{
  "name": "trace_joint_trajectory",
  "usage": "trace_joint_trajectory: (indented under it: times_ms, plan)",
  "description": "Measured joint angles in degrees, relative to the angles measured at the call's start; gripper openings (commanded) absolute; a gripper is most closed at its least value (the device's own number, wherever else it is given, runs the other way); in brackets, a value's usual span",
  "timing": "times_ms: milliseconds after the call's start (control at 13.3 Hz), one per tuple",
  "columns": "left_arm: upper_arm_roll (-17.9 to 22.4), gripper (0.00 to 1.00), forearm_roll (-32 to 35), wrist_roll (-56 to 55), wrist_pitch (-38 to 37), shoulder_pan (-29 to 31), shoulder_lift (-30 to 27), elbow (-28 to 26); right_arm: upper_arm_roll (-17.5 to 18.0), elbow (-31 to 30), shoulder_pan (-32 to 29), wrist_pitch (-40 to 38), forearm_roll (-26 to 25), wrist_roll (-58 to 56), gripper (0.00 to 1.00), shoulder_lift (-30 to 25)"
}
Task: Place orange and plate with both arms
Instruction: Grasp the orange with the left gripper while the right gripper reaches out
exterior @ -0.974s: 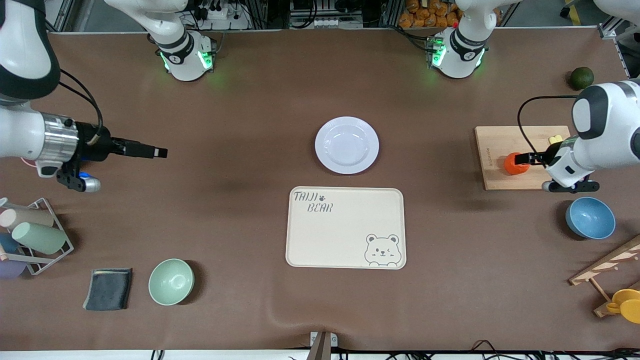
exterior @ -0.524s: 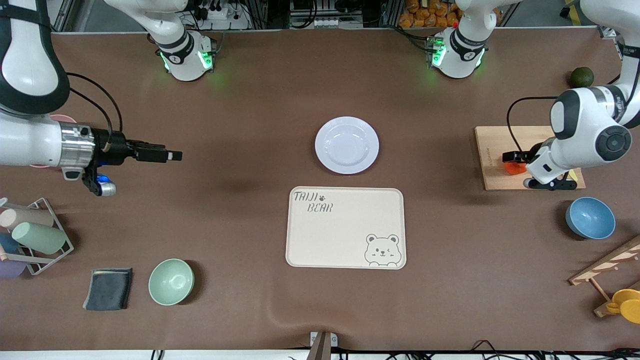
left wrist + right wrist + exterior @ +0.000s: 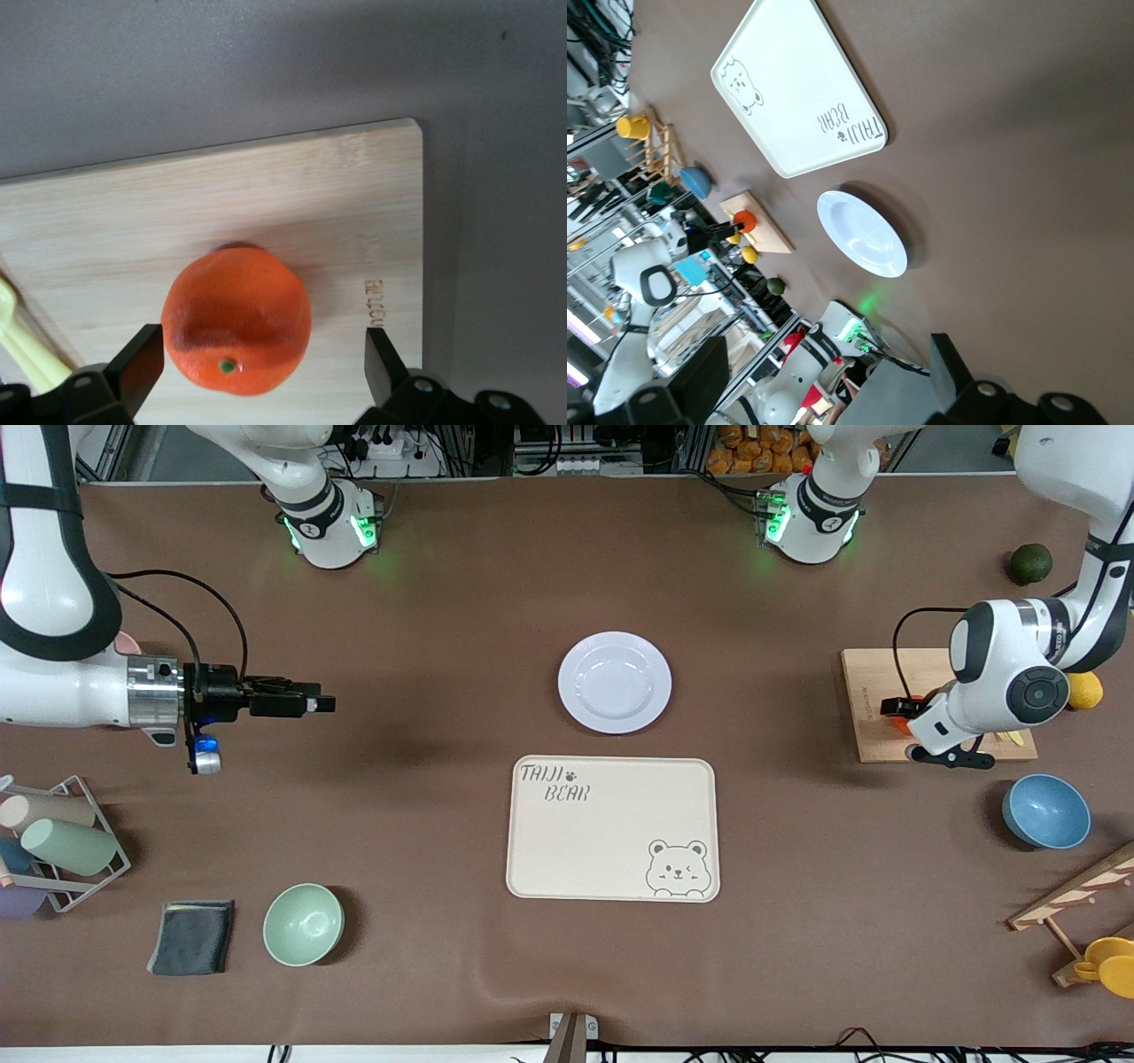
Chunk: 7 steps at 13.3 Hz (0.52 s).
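The orange [image 3: 237, 320] sits on the wooden cutting board [image 3: 337, 195] at the left arm's end of the table. My left gripper [image 3: 261, 359] is open and low over the board, one finger on each side of the orange, neither touching it. In the front view this gripper [image 3: 896, 709] covers most of the orange [image 3: 900, 725]. The white plate [image 3: 614, 682] lies at mid-table, just farther from the front camera than the cream bear tray [image 3: 612, 828]. My right gripper [image 3: 323, 705] is open and empty above bare table toward the right arm's end. Its wrist view shows the plate [image 3: 862, 234].
A yellow fruit [image 3: 1084, 689] lies beside the board and a dark green fruit [image 3: 1030, 562] farther back. A blue bowl [image 3: 1045, 810] and a wooden rack [image 3: 1072, 899] are nearer. At the right arm's end are a pale green bowl [image 3: 303, 924], a dark cloth [image 3: 191, 936] and a cup rack [image 3: 55, 841].
My left gripper has moved over the orange and now straddles it, hiding most of it in the front view. My right gripper has moved a little toward the plate.
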Motion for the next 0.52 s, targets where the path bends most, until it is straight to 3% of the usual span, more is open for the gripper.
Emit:
trace_joint_trajectory:
  times_ms: [300, 524]
  plan:
    - [0.03, 1.0, 1.78, 0.0, 0.08, 0.15, 0.54, 0.0, 0.63, -2.25, 0.32, 2.52, 2.17, -1.89, 1.0, 0.36]
    - [0.04, 1.0, 2.88, 0.0, 0.71, 0.32, 1.45, -0.01, 1.09, -6.42, 2.2, 6.92, 7.92, -9.19, 1.0, 0.43]
